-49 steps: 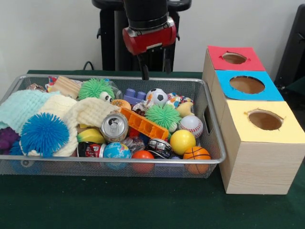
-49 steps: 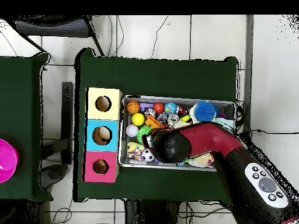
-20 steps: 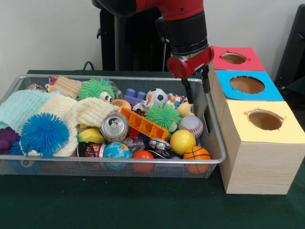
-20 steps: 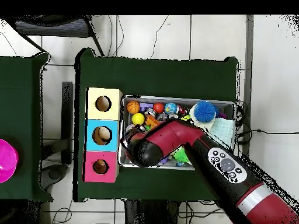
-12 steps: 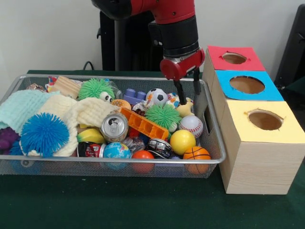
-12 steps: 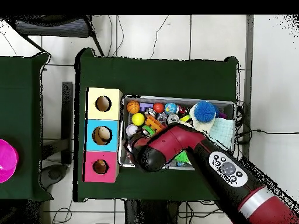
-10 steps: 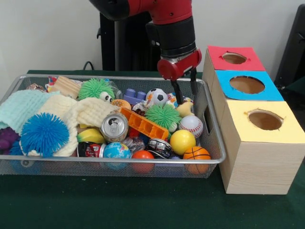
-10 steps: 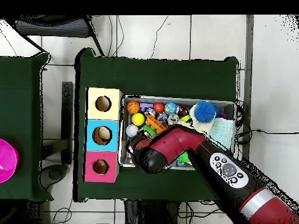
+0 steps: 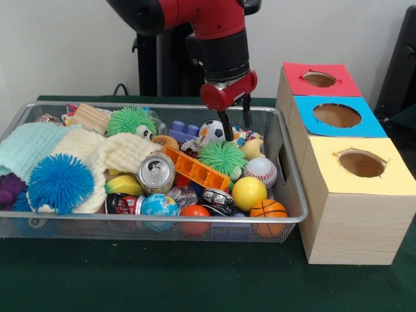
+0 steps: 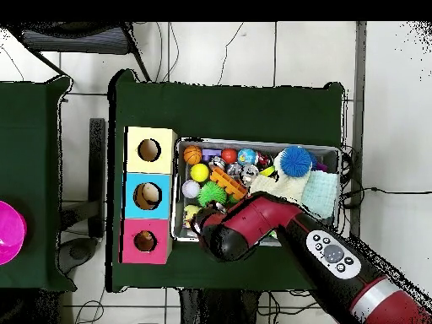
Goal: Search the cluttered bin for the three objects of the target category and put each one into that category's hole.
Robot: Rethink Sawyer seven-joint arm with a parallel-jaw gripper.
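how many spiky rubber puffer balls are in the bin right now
3 showing in the bin: a blue one at the front left, a green one with eyes at the back, a green one mid-right just below the gripper. Clutter may hide others.

Our gripper over the toys at upper centre

We see our gripper (image 9: 237, 125) hanging open in the bin (image 9: 289, 195), one fingertip beside the soccer ball (image 9: 212, 130), the green spiky ball (image 9: 223, 158) just below; the hole (image 9: 320, 79) sits at upper right.

Wire mesh bin (image 9: 286, 162) packed w/ toys, beside boxes, round hole (image 9: 319, 79) in red-topped box, farthest back.
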